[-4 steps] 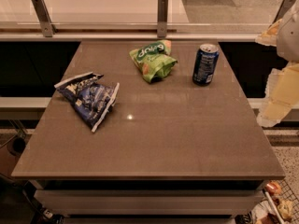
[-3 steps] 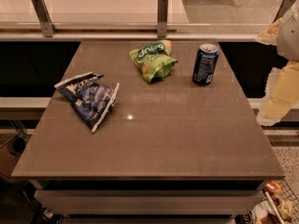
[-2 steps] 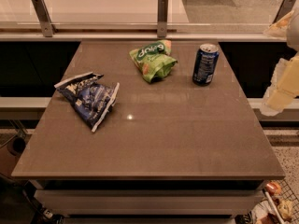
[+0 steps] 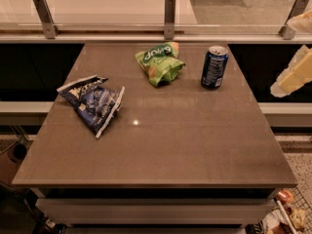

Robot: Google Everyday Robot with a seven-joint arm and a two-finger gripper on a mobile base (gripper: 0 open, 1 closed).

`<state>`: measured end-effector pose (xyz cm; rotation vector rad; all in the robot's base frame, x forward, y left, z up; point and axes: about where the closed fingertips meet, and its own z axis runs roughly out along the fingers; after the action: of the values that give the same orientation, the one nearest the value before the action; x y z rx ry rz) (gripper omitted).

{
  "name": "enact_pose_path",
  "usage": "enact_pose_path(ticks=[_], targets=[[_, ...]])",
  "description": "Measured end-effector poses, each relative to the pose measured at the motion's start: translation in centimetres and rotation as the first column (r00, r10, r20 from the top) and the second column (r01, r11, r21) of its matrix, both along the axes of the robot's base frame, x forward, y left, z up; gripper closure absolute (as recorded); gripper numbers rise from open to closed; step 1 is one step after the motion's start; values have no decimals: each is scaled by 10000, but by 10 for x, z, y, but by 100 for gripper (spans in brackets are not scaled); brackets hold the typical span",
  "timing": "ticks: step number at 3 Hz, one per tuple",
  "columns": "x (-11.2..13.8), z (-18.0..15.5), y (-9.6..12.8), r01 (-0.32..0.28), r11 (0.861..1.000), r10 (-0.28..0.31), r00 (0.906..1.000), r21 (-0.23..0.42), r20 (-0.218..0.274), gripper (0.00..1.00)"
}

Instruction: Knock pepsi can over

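The pepsi can [image 4: 214, 67], dark blue with a silver top, stands upright near the far right corner of the brown table [image 4: 161, 140]. My arm and gripper [image 4: 294, 74] show as pale blurred parts at the right edge of the view, off the table's right side and well apart from the can.
A green snack bag [image 4: 159, 63] lies left of the can at the back middle. A blue-and-white chip bag [image 4: 92, 102] lies on the left side. A glass rail with metal posts [image 4: 169, 11] runs behind the table. A lower shelf and clutter [image 4: 287, 213] sit at the bottom right.
The arm at the right edge has drawn a little back toward the rail. The can and both bags have not moved.
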<state>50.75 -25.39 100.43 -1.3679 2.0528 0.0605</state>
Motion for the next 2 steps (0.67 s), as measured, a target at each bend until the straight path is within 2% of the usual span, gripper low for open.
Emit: enact_pose_path(ticks=[1, 2], targets=[[23, -12, -2, 60, 9936, -112, 9989, 1127, 452, 0], [44, -30, -2, 77, 9754, -268, 9961, 2202, 838, 0]])
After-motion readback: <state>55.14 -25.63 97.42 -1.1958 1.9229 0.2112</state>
